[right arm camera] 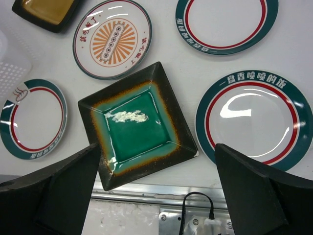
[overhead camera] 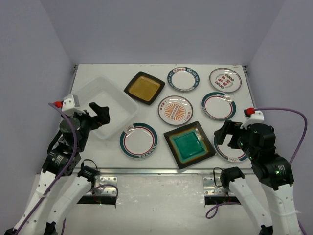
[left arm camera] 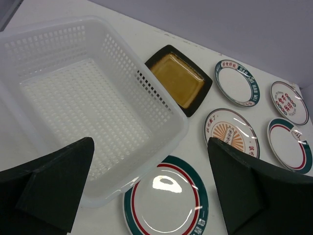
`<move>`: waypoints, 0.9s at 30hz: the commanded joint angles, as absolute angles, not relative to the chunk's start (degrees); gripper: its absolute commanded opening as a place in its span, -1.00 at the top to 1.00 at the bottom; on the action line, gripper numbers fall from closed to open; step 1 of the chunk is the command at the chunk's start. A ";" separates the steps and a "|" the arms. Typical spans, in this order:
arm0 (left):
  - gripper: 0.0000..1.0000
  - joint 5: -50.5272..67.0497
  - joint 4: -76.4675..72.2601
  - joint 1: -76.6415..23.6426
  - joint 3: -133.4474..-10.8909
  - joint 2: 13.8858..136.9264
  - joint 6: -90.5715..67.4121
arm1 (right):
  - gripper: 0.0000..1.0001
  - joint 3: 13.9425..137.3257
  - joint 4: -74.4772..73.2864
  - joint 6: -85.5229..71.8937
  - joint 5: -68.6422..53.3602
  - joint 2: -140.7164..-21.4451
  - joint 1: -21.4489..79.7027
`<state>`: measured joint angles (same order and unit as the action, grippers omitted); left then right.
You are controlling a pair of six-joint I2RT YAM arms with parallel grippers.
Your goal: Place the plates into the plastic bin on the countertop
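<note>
Top external view shows the white table (overhead camera: 112, 71) with the bin (overhead camera: 100, 95) on its 9 o'clock side, set at an angle, and all eight plates lying flat outside it. The amber plate (overhead camera: 144, 88) sits at the bin's 2 o'clock, just beside its wall. The sunburst plate (overhead camera: 175, 110) lies near the middle, with the teal plate (overhead camera: 189, 145) at its 6 o'clock by the front edge. A front plate (overhead camera: 139, 140) lies at the bin's 5 o'clock, close against the bin's near corner in the left wrist view. Toward 12 to 2 o'clock on the table lie a far plate (overhead camera: 183, 79), a corner plate (overhead camera: 225, 80) and a right plate (overhead camera: 218, 105). At 4 o'clock a near plate (overhead camera: 230, 152) is partly hidden under the right claw (overhead camera: 226, 134). That claw hangs with its jaws spread wide and holds nothing, above the gap between the teal plate and the near plate. The left claw (overhead camera: 98, 113), also wide and holding nothing, hovers over the bin's near end.
</note>
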<state>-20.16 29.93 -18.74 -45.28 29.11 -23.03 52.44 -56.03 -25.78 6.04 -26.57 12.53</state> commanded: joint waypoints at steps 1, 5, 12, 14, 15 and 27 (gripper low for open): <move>-1.00 -16.45 28.97 -18.90 -45.07 27.74 -26.13 | -0.98 54.53 -55.27 -27.41 6.91 -26.53 12.74; -1.00 -8.67 33.98 -18.90 -46.72 30.24 -34.18 | -0.98 54.42 -53.76 -28.43 3.47 -25.93 12.74; -1.00 5.64 17.68 -30.68 -29.04 32.30 -57.54 | -0.98 53.96 -53.21 -30.41 0.83 -27.95 12.74; -1.00 -10.44 15.91 -45.06 -27.40 34.10 -65.93 | -0.98 53.53 -52.87 -30.76 0.49 -27.74 12.74; -1.00 -19.84 14.50 -56.09 -27.09 36.41 -69.71 | -0.98 53.11 -52.46 -30.94 0.41 -27.48 12.74; -0.96 -37.99 -3.24 -79.44 -37.98 75.49 -85.46 | -0.98 53.15 -52.07 -30.33 0.35 -26.15 12.74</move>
<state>-33.24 8.28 -80.24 -34.36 69.72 -81.10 52.69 -54.02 -30.46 0.63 -26.98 12.53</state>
